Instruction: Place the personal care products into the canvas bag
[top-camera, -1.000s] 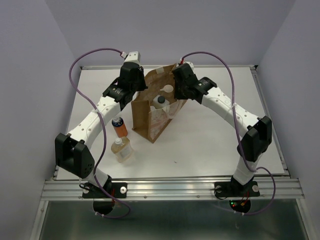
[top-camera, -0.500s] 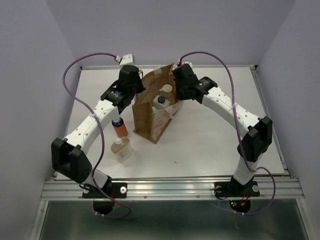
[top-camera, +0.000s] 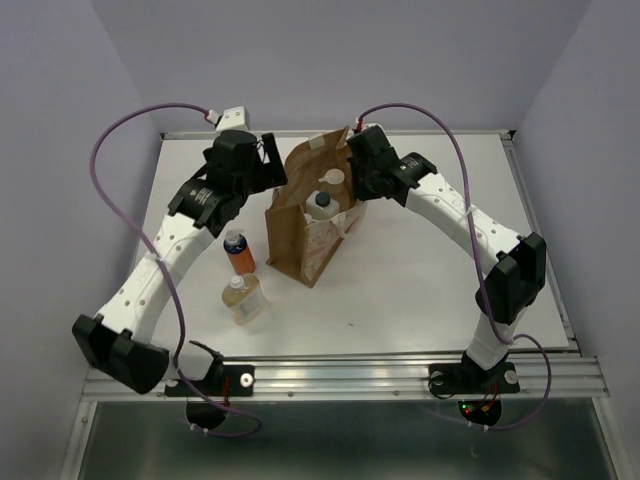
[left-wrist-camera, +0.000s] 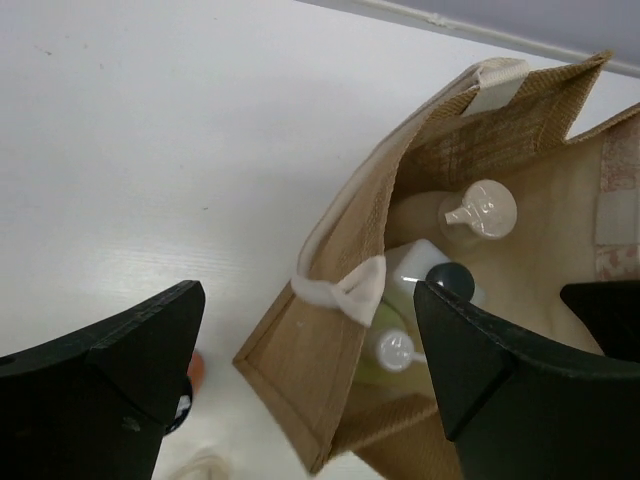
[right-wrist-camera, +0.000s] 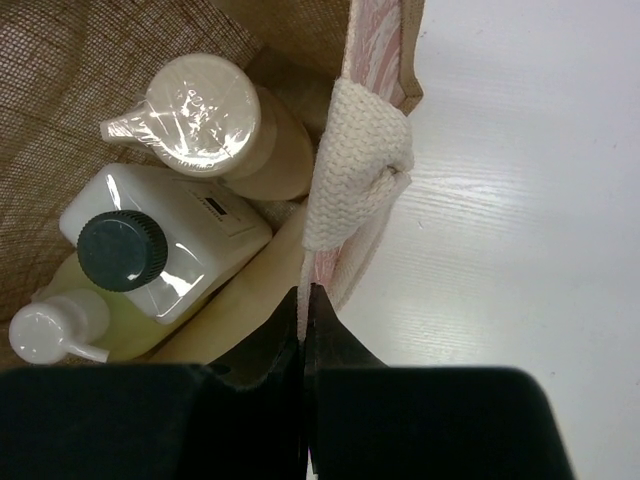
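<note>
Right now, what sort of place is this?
Probably a lab robot cell, not a home: white tabletop, plain lavender walls close around it, aluminium mounting rail along the near edge.

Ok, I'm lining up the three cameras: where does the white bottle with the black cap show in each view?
Top external: the white bottle with the black cap is at upper centre, inside the canvas bag.
Left wrist: right of centre, low in the bag.
Right wrist: left of centre, cap facing the camera.
Shared landmark: the beige bottle with its pale round top, right beside it in every view.
</note>
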